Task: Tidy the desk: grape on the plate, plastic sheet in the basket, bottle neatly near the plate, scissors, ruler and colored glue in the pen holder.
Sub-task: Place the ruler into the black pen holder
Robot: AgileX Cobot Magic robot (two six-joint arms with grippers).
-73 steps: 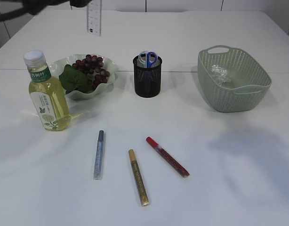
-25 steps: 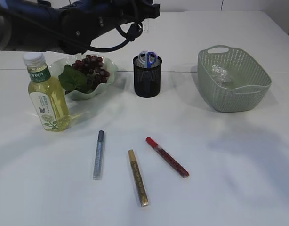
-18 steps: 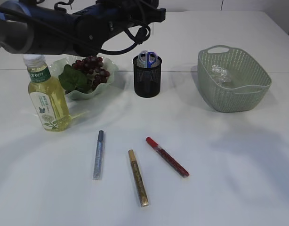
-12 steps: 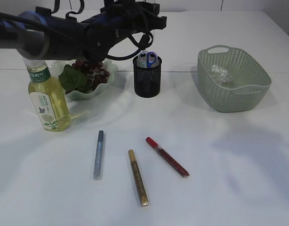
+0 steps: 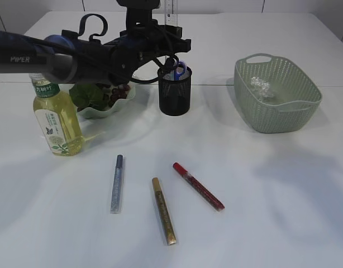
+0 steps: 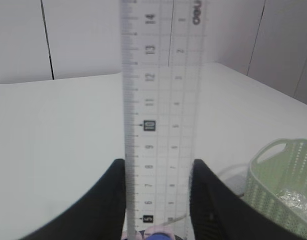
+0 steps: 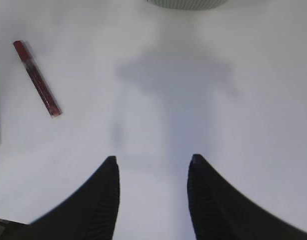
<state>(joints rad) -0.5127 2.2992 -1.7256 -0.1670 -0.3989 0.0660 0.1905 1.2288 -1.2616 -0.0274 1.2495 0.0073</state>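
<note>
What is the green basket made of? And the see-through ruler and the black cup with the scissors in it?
The basket looks like matte pale-green plastic, moulded in a woven pattern with tiny holes. The ruler seems clear, glossy plastic: the wall shows through its printed marks. The pen holder looks like black wire mesh, probably metal, since it is faintly see-through.

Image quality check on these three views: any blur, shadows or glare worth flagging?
Left wrist view: the ruler is soft, its upper markings washed pale; the basket is blurred too. Right wrist view: the gripper's fingers are out of focus and a broad soft shadow lies on the table. Exterior view: sharp, even light, faint shadows only.
</note>
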